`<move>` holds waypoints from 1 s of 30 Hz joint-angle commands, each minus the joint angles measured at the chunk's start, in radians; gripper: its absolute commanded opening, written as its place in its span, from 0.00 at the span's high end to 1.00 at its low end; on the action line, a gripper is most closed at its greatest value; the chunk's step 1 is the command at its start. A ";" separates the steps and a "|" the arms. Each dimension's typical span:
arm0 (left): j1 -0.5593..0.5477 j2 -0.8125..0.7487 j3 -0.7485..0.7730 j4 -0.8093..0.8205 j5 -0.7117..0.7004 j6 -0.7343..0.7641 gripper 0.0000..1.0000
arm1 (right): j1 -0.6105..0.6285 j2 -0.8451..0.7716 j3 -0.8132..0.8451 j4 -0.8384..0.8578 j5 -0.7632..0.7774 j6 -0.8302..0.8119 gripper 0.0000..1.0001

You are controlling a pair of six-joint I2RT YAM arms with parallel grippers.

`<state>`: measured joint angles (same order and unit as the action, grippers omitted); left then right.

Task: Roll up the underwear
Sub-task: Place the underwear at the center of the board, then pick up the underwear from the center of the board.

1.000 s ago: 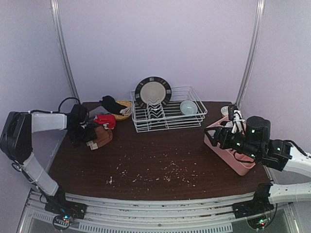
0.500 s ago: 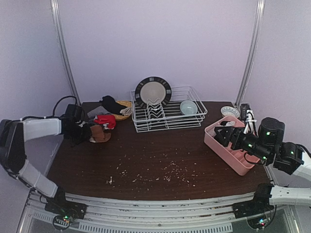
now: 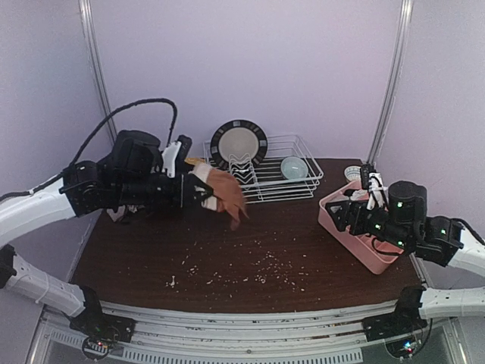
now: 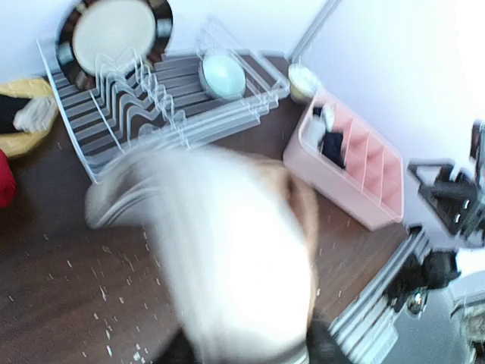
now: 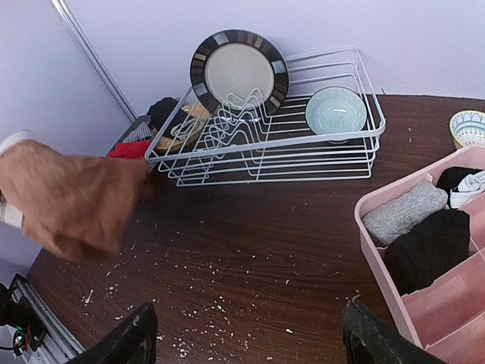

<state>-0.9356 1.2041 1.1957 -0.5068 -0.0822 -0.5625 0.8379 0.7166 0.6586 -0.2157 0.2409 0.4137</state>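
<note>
My left gripper [image 3: 203, 189] is raised over the middle left of the table, shut on the brown underwear [image 3: 226, 196], which hangs from it. In the left wrist view its pale lining [image 4: 235, 265] fills the centre, blurred, and hides the fingers. The right wrist view shows the brown underwear [image 5: 68, 201] in the air at the left, with red underwear [image 5: 127, 150] and black underwear [image 5: 163, 110] behind it. My right gripper [image 3: 342, 212] is open and empty beside the pink tray [image 3: 371, 262], its fingers [image 5: 132, 341] wide apart.
The pink tray [image 5: 379, 250] holds a grey roll [image 5: 402, 212] and a black roll [image 5: 428, 246]. A white wire dish rack [image 3: 261, 178] at the back carries a plate [image 3: 239, 142] and a bowl [image 3: 294, 167]. A small patterned bowl [image 5: 466, 125] stands behind the tray. Crumbs dot the table [image 3: 242, 269].
My left arm has lifted from the pile at the back left and swung up and right, carrying the brown underwear. My right gripper has shifted slightly by the tray.
</note>
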 commanded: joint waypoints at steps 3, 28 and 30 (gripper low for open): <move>-0.012 -0.119 -0.221 -0.072 -0.111 -0.067 0.02 | 0.008 0.076 0.038 -0.090 -0.030 -0.005 0.16; -0.014 -0.054 -0.578 0.247 0.036 -0.182 0.19 | 0.228 1.033 0.470 -0.264 -0.045 -0.120 0.47; -0.014 -0.059 -0.592 0.247 0.036 -0.183 0.19 | 0.223 1.071 0.487 -0.273 -0.039 -0.124 0.49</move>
<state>-0.9482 1.1694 0.6300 -0.3065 -0.0475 -0.7277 1.0698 1.7306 1.1038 -0.3920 0.1429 0.3161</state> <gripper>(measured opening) 0.806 0.529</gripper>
